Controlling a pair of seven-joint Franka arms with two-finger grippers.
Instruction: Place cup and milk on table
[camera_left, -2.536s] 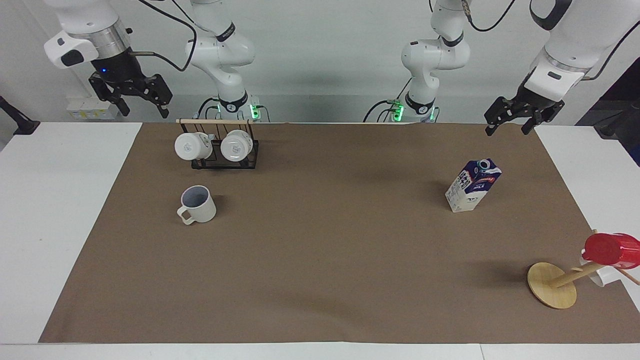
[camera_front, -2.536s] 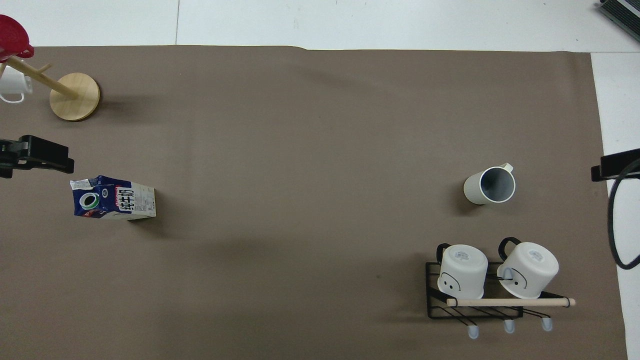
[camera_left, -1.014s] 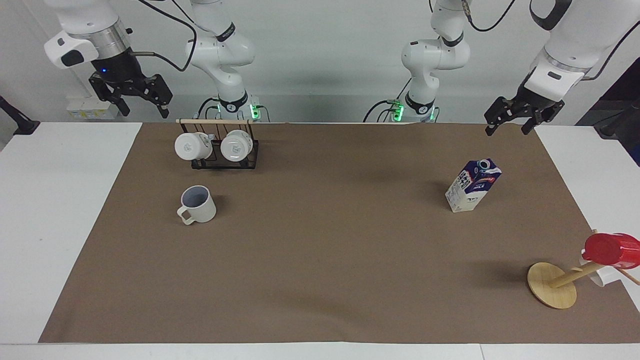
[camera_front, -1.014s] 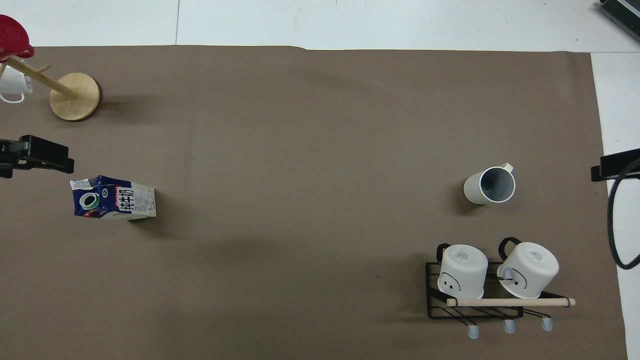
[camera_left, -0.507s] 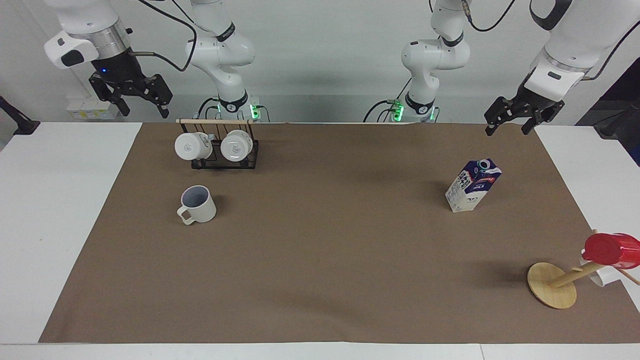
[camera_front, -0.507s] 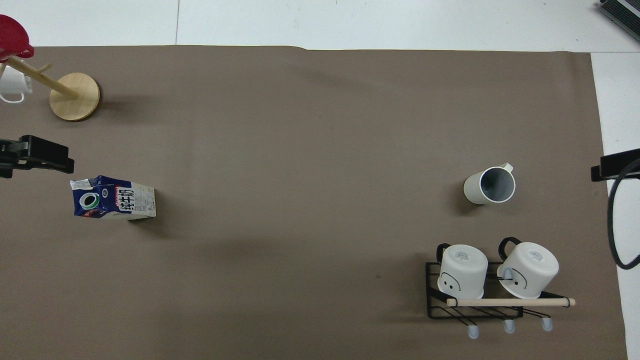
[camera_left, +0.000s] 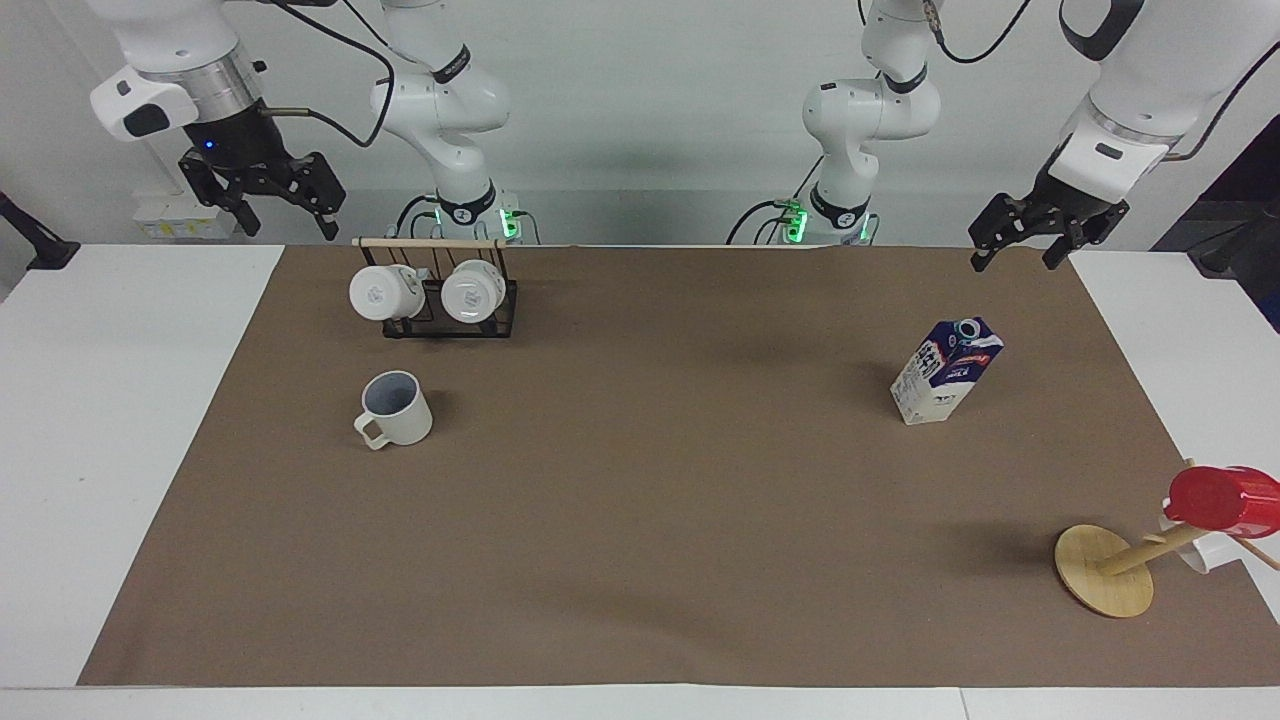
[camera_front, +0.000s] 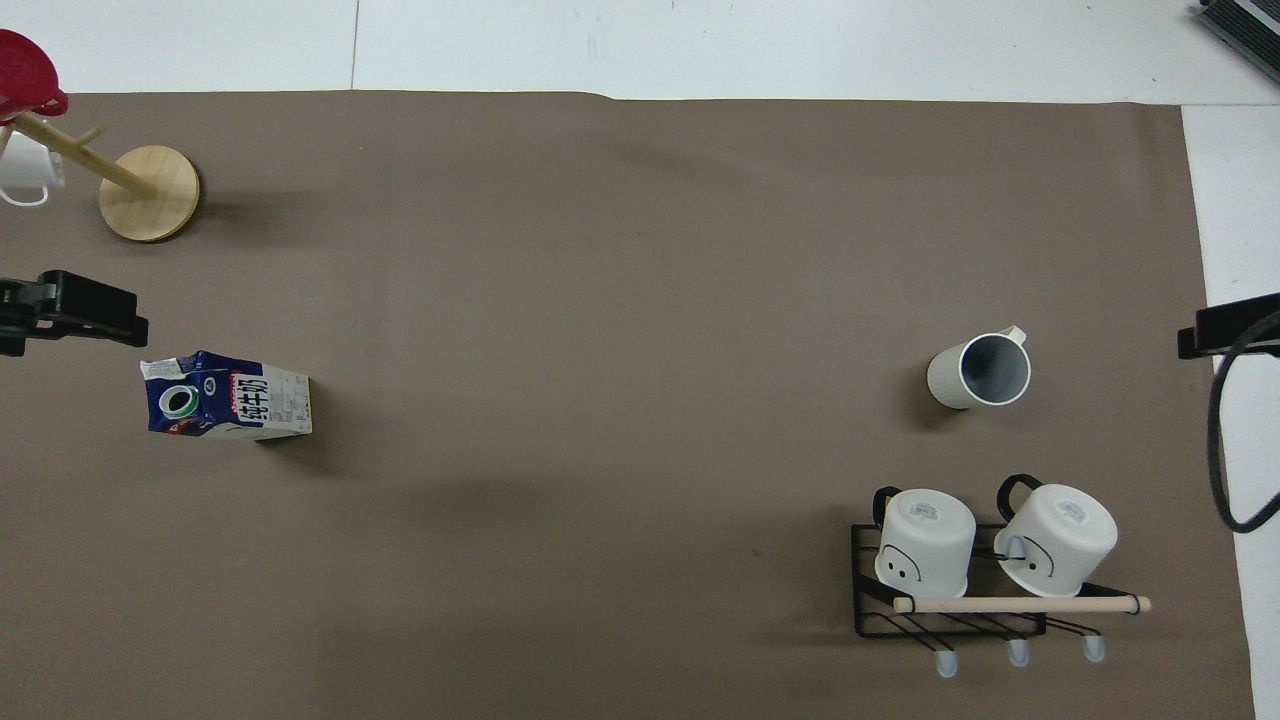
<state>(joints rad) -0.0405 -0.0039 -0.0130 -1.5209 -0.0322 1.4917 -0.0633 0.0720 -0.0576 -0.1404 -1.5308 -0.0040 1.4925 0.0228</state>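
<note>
The cream-white cup (camera_left: 397, 408) (camera_front: 980, 371) stands upright on the brown sheet (camera_left: 640, 520) of the table (camera_left: 90, 450), toward the right arm's end. At the left arm's end of the sheet, the blue-and-white milk (camera_left: 946, 371) (camera_front: 228, 395) carton also stands upright. My left gripper (camera_left: 1014, 258) (camera_front: 70, 310) hangs open and holds nothing, high over the left arm's end of the sheet, well clear of the milk. Also raised, open and without a load, my right gripper (camera_left: 288, 222) (camera_front: 1225, 328) is over the white tabletop at the right arm's end, away from the cup.
A black wire rack (camera_left: 450, 318) (camera_front: 950, 610) with two white mugs stands nearer to the robots than the cup. A wooden mug tree (camera_left: 1105, 570) (camera_front: 150, 192) carrying a red cup (camera_left: 1225, 500) stands farther from the robots than the milk.
The right arm has drifted very slightly. The cup, the milk and the left arm have not moved.
</note>
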